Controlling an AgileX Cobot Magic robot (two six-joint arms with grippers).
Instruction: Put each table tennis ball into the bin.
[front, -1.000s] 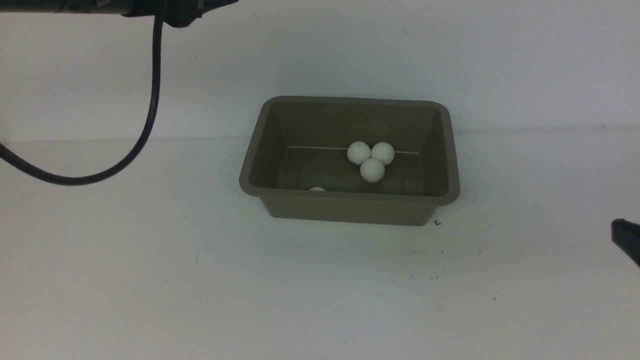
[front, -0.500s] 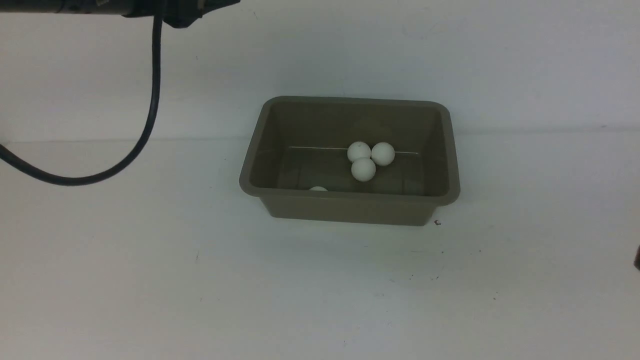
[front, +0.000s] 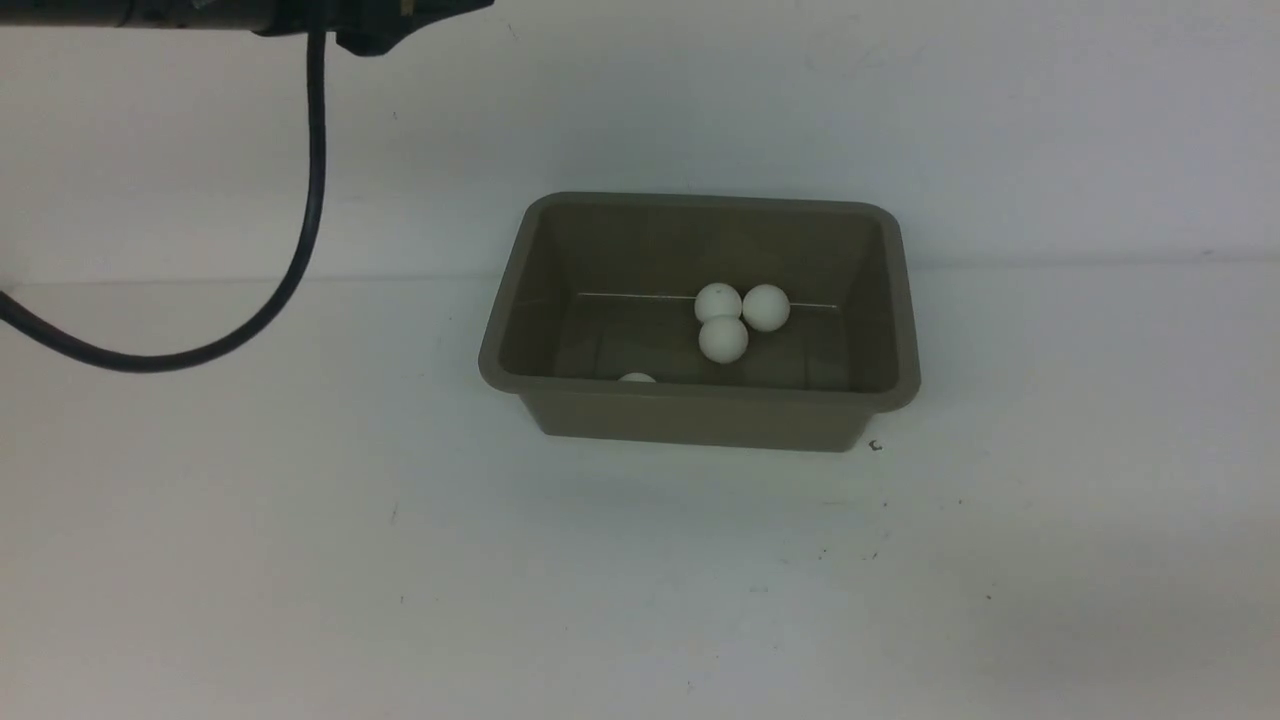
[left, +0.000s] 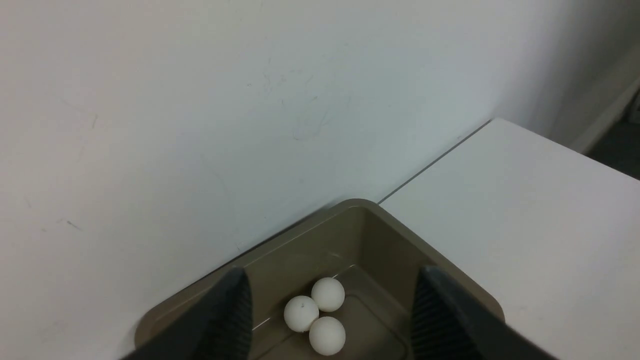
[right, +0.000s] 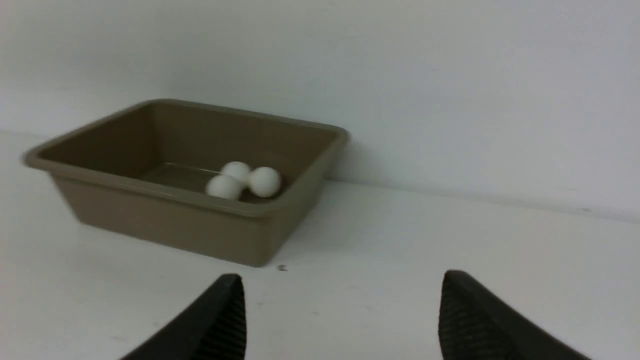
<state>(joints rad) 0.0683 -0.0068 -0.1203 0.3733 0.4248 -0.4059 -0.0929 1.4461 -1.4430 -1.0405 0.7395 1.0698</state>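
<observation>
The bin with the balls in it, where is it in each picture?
Front view: the bin sits mid-picture on the white table.
Left wrist view: only one corner shows, at the bottom edge.
Right wrist view: it sits on the left side.
Shared landmark: the cluster of three touching balls inside.

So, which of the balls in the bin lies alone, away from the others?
The ball half hidden behind the near wall of the bin; the three other balls cluster together, touching, farther back.
</observation>
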